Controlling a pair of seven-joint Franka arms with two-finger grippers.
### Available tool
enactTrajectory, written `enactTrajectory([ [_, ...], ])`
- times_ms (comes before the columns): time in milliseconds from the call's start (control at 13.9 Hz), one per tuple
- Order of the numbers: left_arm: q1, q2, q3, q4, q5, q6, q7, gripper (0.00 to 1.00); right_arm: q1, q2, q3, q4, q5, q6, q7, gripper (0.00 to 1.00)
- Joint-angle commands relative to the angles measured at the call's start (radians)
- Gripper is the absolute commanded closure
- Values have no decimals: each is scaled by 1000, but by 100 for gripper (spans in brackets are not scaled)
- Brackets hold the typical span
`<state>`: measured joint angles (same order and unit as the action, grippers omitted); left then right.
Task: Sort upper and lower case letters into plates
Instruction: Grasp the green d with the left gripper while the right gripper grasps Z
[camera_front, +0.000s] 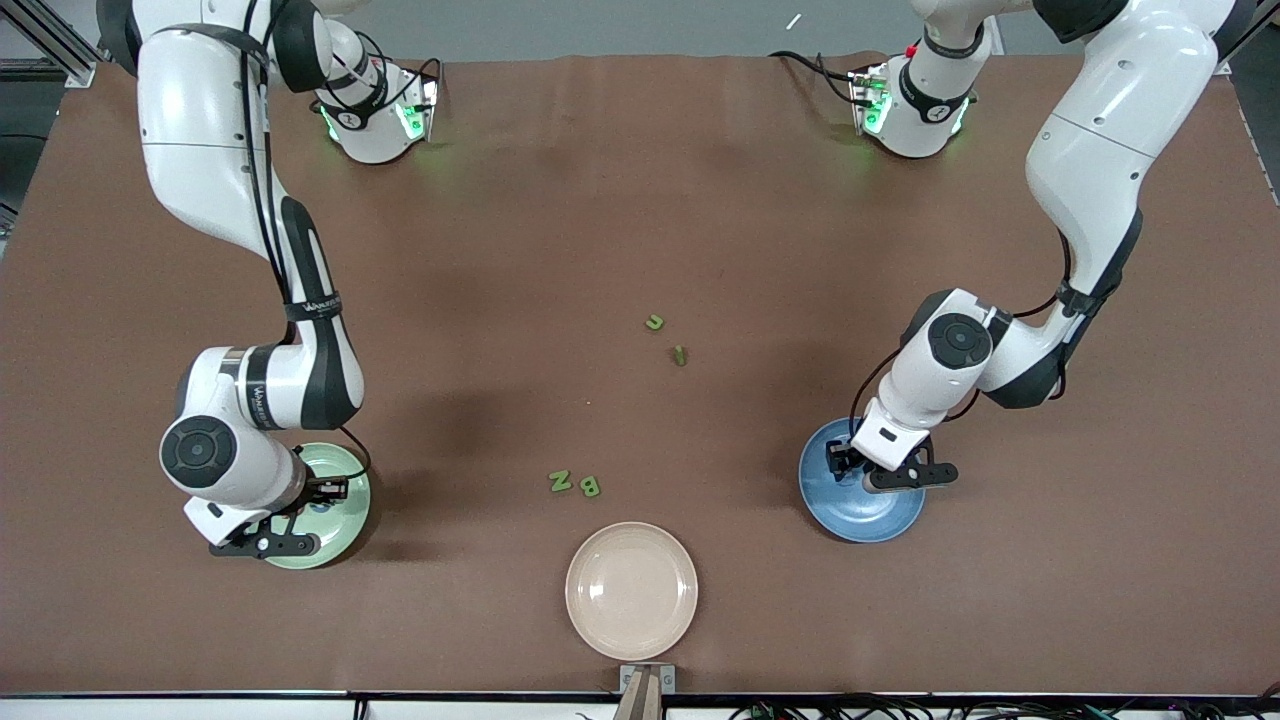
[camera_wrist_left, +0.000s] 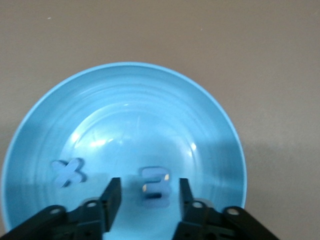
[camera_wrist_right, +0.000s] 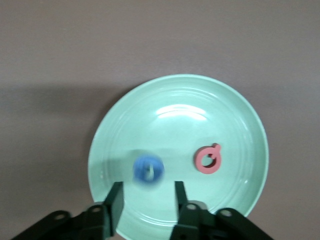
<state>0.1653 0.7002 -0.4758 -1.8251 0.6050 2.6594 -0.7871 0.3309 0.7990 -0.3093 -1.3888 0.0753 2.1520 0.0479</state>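
Observation:
My left gripper (camera_front: 840, 462) hangs open low over the blue plate (camera_front: 850, 515). In the left wrist view the blue plate (camera_wrist_left: 125, 100) holds a pale blue X (camera_wrist_left: 67, 172) and a blurred pale blue letter (camera_wrist_left: 155, 186) that lies between my open fingers (camera_wrist_left: 112, 197). My right gripper (camera_front: 326, 490) hangs open low over the mint green plate (camera_front: 342, 522). In the right wrist view the mint plate (camera_wrist_right: 180, 100) holds a pink round letter (camera_wrist_right: 208, 159) and a blurred blue letter (camera_wrist_right: 148, 170) just off my open fingertips (camera_wrist_right: 116, 200).
Green letters lie loose on the brown table: a u (camera_front: 654, 322) and a thin letter (camera_front: 680, 354) mid-table, an N (camera_front: 560, 481) and a B (camera_front: 590, 487) nearer the front camera. An empty cream-beige plate (camera_front: 631, 590) sits by the front edge.

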Motion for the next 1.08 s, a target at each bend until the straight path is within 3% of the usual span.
enactTrajectory([
  [0,-3,-100,-79,-34,-1,-186,-50,0,52,-15,12,-10,49,6,42,22],
  [288,-36,-88,-234,-31,-1,-269,-285,0,163,-4,10,4,159,31,175,21],
  [432,-120,-56,-236,-28,-1,-266,-424,6,218,12,12,7,159,103,265,21],
  [719,-265,19,-230,58,-4,-266,-506,19,328,63,10,5,159,231,303,21],
  [1007,-326,90,-192,103,15,-266,-541,32,395,132,10,4,158,368,325,21],
])
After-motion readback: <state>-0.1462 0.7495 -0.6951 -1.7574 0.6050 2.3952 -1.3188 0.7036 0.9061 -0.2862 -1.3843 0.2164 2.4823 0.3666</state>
